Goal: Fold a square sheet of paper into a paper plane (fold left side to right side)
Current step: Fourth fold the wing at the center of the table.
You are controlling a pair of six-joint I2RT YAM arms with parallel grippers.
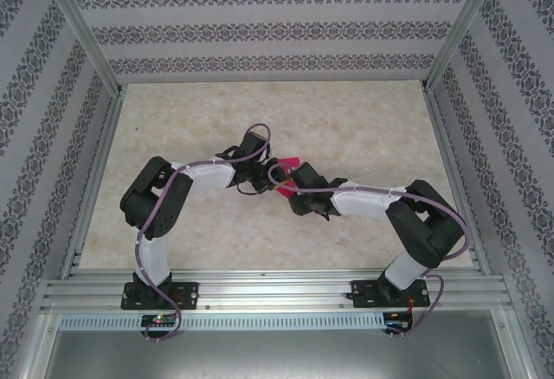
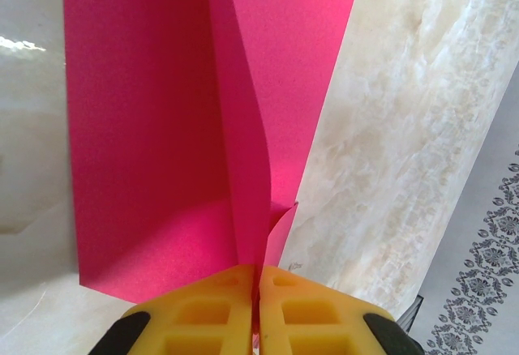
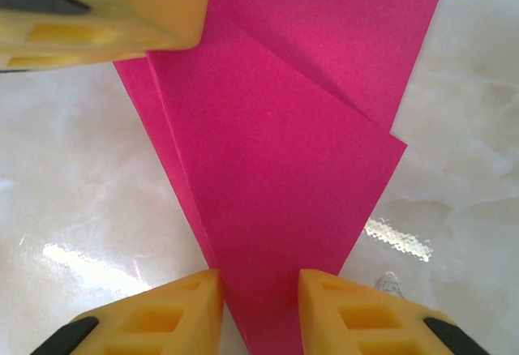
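Our left fingers point(image 2: 243, 294) clench the pink paper point(image 2: 154, 128). Our right fingers point(image 3: 207, 306) stand released, straddling its narrow tip, its long axis running straight ahead.

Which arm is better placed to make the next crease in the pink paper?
Right, probably. The left pincer is shut on raised layers of the folded pink paper, anchoring it. The right pincer stands open astride its narrow end on the table, free to pinch or press.
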